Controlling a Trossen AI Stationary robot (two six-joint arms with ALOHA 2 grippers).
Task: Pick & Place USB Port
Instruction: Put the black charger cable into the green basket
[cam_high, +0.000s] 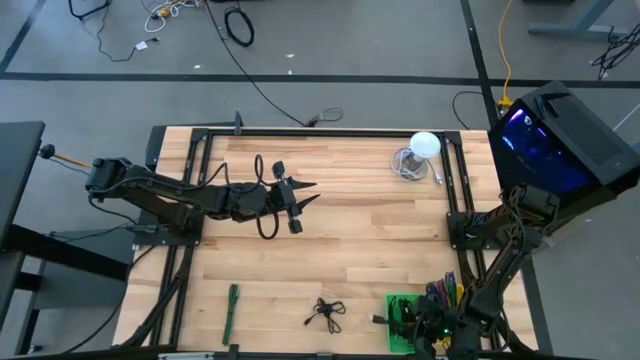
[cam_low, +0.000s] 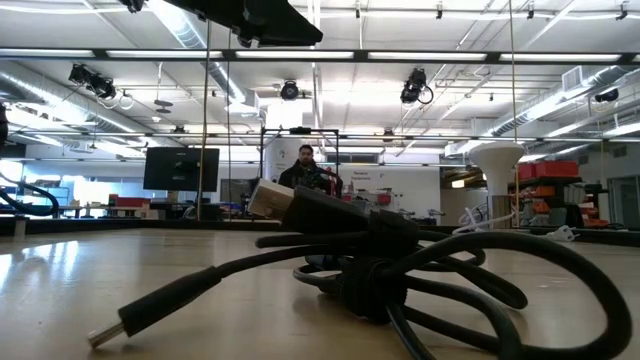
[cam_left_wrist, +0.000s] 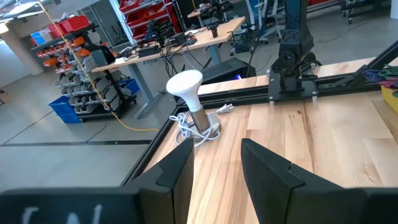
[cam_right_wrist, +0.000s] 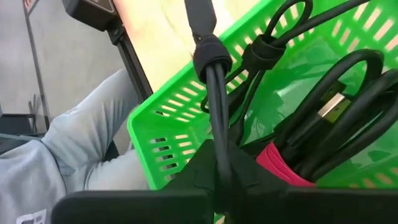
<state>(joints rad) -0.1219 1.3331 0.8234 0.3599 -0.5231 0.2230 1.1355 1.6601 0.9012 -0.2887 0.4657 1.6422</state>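
A coiled black USB cable (cam_high: 325, 312) lies on the wood near the table's near edge; the low view shows it close up (cam_low: 380, 260) with its silver plug (cam_low: 270, 198) raised off the coil. A green basket (cam_high: 394, 303) at the near right holds several more black cables (cam_right_wrist: 336, 118). My right gripper (cam_high: 418, 328) is down in that basket (cam_right_wrist: 158, 134), shut on a black cable (cam_right_wrist: 214, 106). My left gripper (cam_high: 303, 195) hangs open above mid-table, well away from the coil; its fingers (cam_left_wrist: 180, 165) frame bare wood. My right gripper (cam_right_wrist: 219, 171) pinches one black cable between its two fingers, a short way behind the cable's strapped bundle (cam_right_wrist: 211, 59). The cable (cam_right_wrist: 216, 134) runs straight out along the fingers, over the basket's inside and toward its rim. The gripper's body hides the exact spot of contact.
A white-bulbed lamp with its coiled cord (cam_high: 420, 150) (cam_left_wrist: 189, 93) stands at the far right. A green strip (cam_high: 232, 310) lies near the near left. Black frame rails (cam_high: 330, 131) border the table. A person's grey-clad leg (cam_right_wrist: 81, 143) is beside the basket, off the table's edge.
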